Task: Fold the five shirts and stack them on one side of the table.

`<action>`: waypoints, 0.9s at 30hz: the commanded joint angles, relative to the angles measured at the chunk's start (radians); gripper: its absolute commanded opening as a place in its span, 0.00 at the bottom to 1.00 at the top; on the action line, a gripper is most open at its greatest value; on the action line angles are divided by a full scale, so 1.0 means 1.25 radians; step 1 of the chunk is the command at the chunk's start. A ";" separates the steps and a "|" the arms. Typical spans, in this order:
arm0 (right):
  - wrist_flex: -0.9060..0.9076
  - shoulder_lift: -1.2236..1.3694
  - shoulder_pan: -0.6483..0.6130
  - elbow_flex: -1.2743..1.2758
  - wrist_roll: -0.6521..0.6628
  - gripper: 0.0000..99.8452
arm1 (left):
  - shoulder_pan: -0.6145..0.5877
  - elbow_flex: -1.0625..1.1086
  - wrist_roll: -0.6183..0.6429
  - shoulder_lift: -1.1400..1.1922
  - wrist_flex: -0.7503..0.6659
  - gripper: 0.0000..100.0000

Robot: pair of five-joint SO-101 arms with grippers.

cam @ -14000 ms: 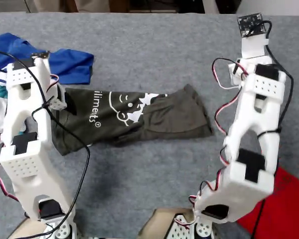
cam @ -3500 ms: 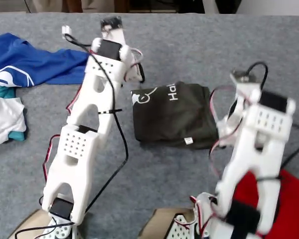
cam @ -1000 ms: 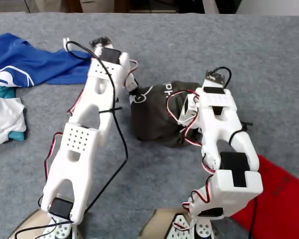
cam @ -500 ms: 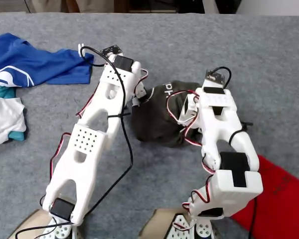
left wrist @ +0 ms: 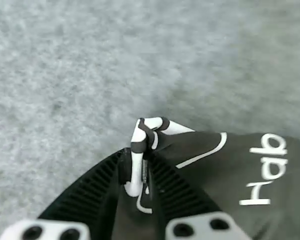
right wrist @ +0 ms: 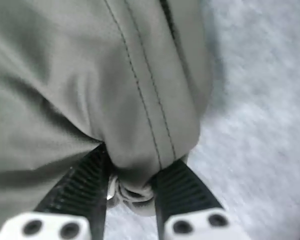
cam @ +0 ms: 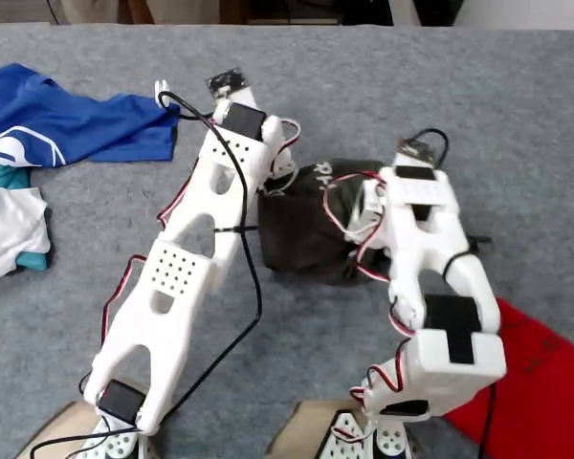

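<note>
A folded dark olive shirt (cam: pixel 311 225) with white print lies at the table's middle, bunched between both arms. My left gripper (cam: pixel 279 180) is shut on the shirt's far left corner; in the left wrist view the pinched fold (left wrist: pixel 140 150) with white print sits between the black fingers (left wrist: pixel 101 182). My right gripper (cam: pixel 364 215) is shut on the shirt's right edge; the right wrist view has the stitched hem (right wrist: pixel 155 125) squeezed between the fingers (right wrist: pixel 85 185). A blue shirt (cam: pixel 67 120) lies at the far left, a white and teal one (cam: pixel 10 225) below it. A red shirt (cam: pixel 536 382) rests at the near right.
The grey carpet-like table top (cam: pixel 459 105) is bare at the far right and along the near middle. Both arm bases stand at the near edge, with cables looping off the arms.
My left gripper has slid to the right with the olive shirt's corner, pushing the cloth into a tighter bundle. The right arm has come down on the shirt's right edge.
</note>
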 commanded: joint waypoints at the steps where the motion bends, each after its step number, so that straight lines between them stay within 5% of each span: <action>1: 0.104 -0.159 0.040 -0.029 0.033 0.00 | 0.044 -0.098 0.004 -0.013 0.014 0.02; 10: 0.230 -0.522 0.271 -0.031 0.158 0.00 | 0.177 -0.102 0.004 -0.136 0.014 0.02; 20: 0.275 -0.679 0.732 -0.031 0.339 0.00 | 0.389 0.004 0.004 -0.387 0.012 0.02; 27: 0.274 -0.694 1.029 -0.031 0.503 0.00 | 0.562 0.009 0.001 -0.404 0.004 0.02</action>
